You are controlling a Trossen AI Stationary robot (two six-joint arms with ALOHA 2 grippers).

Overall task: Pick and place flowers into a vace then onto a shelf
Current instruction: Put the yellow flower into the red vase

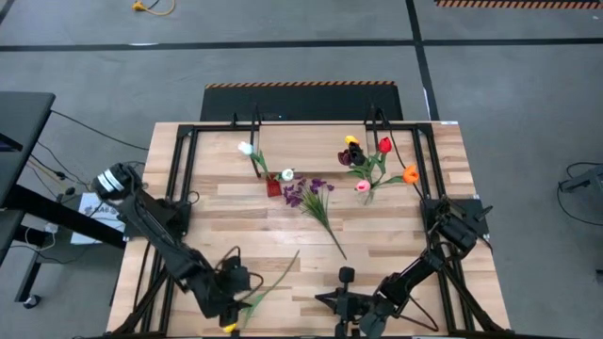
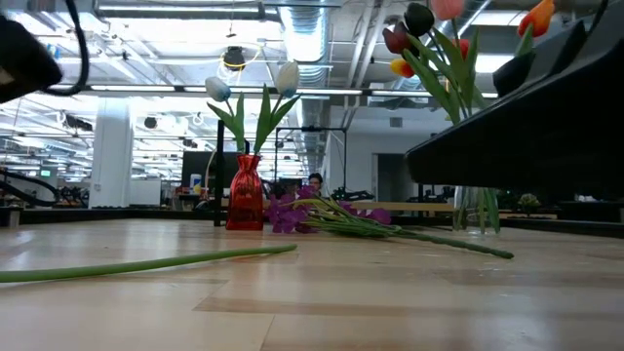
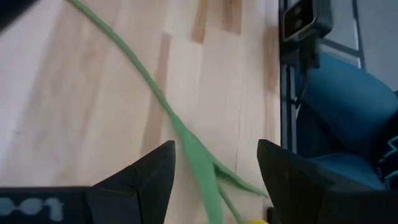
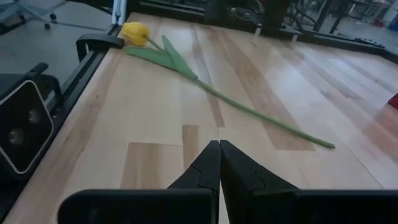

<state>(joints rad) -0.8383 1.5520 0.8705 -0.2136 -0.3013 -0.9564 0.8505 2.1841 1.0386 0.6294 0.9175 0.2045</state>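
Your left gripper [image 3: 214, 177] sits at the lower left of the high view, its fingers apart on either side of the stem of the yellow tulip [image 4: 135, 31]. From the left wrist view, the stem slants up to the left from between the two pads, so the approach looks lined up for a pinch low on the stalk near the leaves; nothing is clamped yet. That flower lies flat on the table [image 1: 396, 235], bloom at the bottom edge of the high view and stem slanting up toward the centre, which is probably why you came in low and along its length.

Your right gripper [image 4: 219, 165] waits at the bottom centre of the high view, fingers pressed together and holding nothing.

The purple sprig [image 1: 311, 196] lies loose in the middle. Two white tulips stand in the red vase [image 2: 245, 192], upper centre-left in the high view. The red, orange, pink, yellow and dark blooms already stand in the clear vase [image 2: 478, 209], upper right. I cannot make out a shelf.
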